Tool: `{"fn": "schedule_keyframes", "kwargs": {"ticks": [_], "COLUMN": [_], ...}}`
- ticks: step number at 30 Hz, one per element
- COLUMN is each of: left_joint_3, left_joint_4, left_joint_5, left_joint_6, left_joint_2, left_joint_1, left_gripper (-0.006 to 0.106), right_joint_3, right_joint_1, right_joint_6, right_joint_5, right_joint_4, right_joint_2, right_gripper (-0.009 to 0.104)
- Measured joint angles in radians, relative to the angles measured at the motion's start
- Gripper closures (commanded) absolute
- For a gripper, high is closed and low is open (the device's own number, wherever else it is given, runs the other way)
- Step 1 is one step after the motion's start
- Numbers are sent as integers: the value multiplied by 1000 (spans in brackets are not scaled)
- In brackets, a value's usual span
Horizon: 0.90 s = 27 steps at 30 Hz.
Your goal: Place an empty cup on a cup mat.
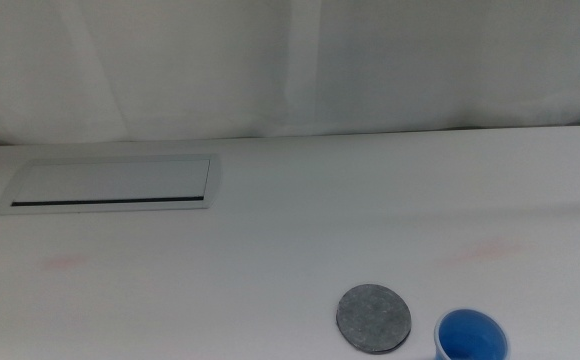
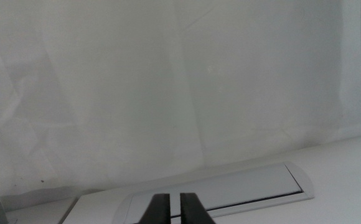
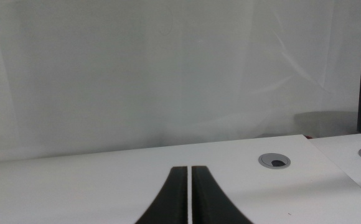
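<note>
Middle view: the cup (image 1: 469, 336) stands upright on the white surface (image 1: 290, 220) near the front edge, right of centre, open side up; its interior looks empty. The lower part of the cup is cut off by the picture's edge. The cup mat (image 1: 373, 318) lies flat on the surface just beside the cup, on its left; a narrow strip of surface shows between them, so they are apart. The cup is not on the mat.

A flat rectangular hatch (image 1: 110, 185) is set into the surface at the far left, well apart from both items. A white curtain (image 1: 290, 60) hangs behind the surface.

Neither arm appears in the middle view. Left gripper (image 2: 173, 208): fingers nearly together, only a thin gap between them, nothing held; it faces the hatch (image 2: 230, 190) and curtain. Right gripper (image 3: 189, 196): fingers likewise nearly together, nothing held; it faces the curtain, with a round grommet (image 3: 274, 161) in the surface near it.
</note>
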Motion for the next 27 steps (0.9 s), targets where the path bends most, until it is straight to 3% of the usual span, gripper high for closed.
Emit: {"fn": "schedule_keyframes", "kwargs": {"ticks": [5, 8, 10, 15, 27], "left_joint_3": [0, 0, 0, 0, 0], "left_joint_4": [0, 0, 0, 0, 0], "left_joint_5": [0, 0, 0, 0, 0], "left_joint_6": [0, 0, 0, 0, 0], "left_joint_2": [0, 0, 0, 0, 0], "left_joint_1": [0, 0, 0, 0, 0], "left_gripper": [103, 103, 103, 103, 103], "right_joint_3": [0, 0, 0, 0, 0], "right_joint_1": [0, 0, 0, 0, 0], "right_joint_6": [0, 0, 12, 42, 69], "right_joint_5": [10, 0, -9, -54, -72], "right_joint_4": [0, 0, 0, 5, 63], "right_joint_2": [0, 0, 0, 0, 0], "right_gripper": [98, 84, 63, -7, -8]}}
